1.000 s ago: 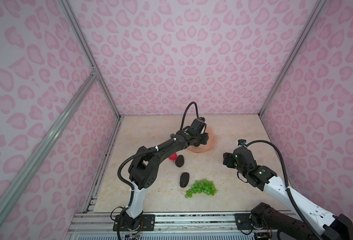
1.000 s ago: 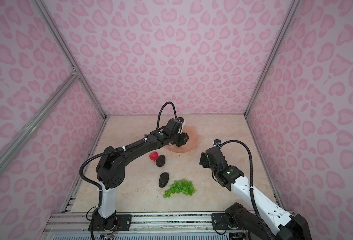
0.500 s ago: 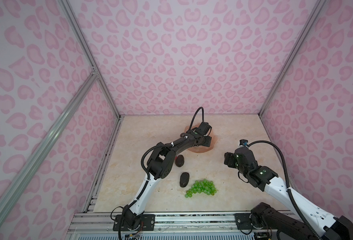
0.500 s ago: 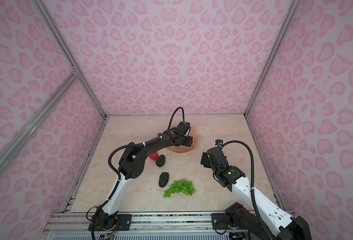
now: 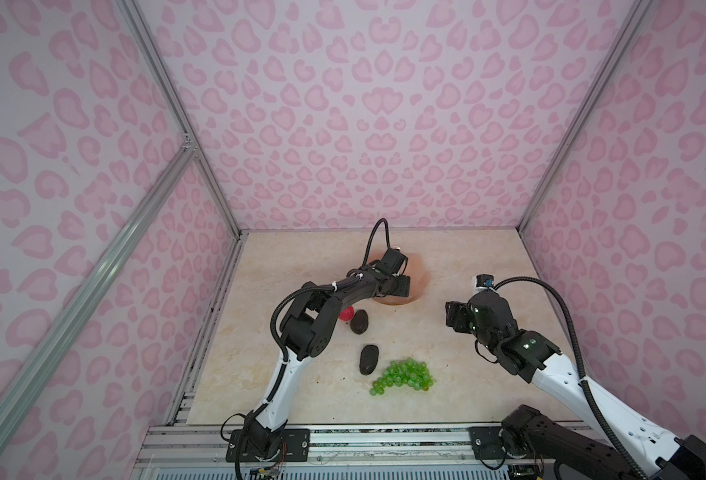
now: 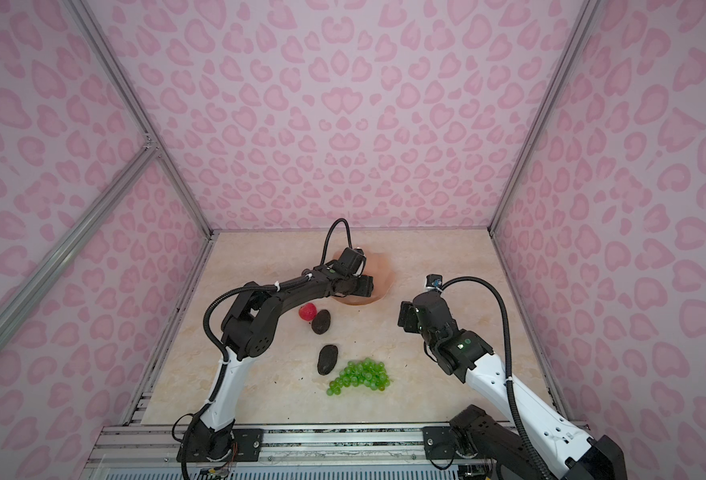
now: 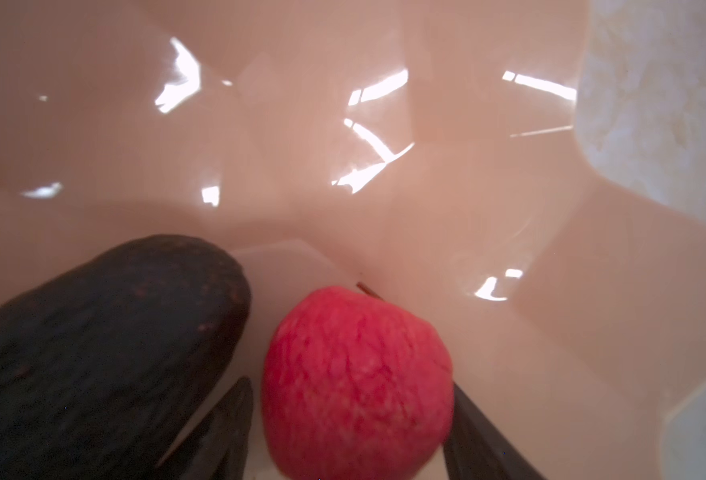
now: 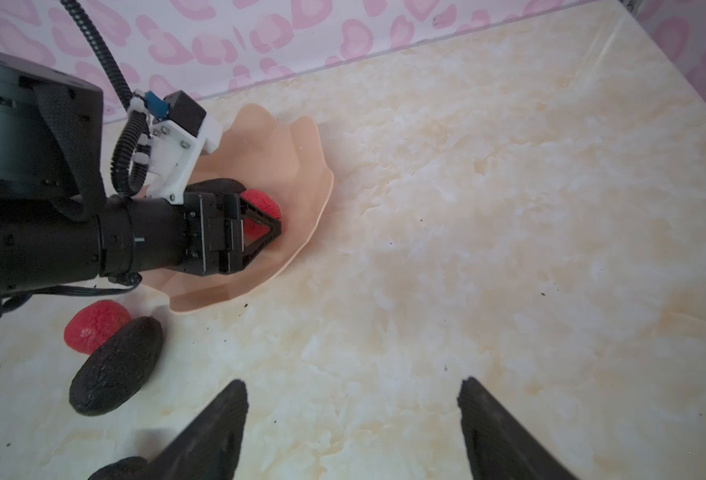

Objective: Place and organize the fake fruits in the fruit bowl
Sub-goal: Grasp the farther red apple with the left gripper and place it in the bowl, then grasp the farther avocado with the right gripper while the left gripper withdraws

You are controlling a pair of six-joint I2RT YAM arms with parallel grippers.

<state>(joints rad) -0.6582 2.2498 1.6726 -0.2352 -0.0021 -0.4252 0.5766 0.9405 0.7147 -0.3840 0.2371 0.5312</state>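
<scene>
Nearest to us the grape bunch (image 5: 403,376) lies on the bench (image 5: 301,257), with the nearest avocado (image 5: 369,359) just beside it on its left; neither is in the bowl yet. A little farther and to the right, the right hand (image 8: 353,382) hangs over bare bench with its fingers spread wide and nothing between them, well apart from every fruit. Farther on, left of the middle, the second avocado (image 6: 321,321) lies against or just beside the loose strawberry (image 6: 307,311), and both are on the bench just short of the fruit bowl (image 5: 421,276). Farthest stands the bowl itself, and the left hand (image 7: 353,436) reaches into it. Inside, the third avocado (image 7: 106,340) rests on the bowl floor with the second strawberry (image 7: 357,382) just beside it. The left hand's fingers (image 7: 218,436) stand parted on either side of that strawberry. A slit of pale bowl shows between one finger and the fruit, so we judge the hand spread and not pinching, with the fruit lying in the bowl. By our count two of the six fruits are in and four are left on the bench: the grape bunch, two avocados and one strawberry. We reckon the task about a third done, with any tidying inside the bowl yet to come
</scene>
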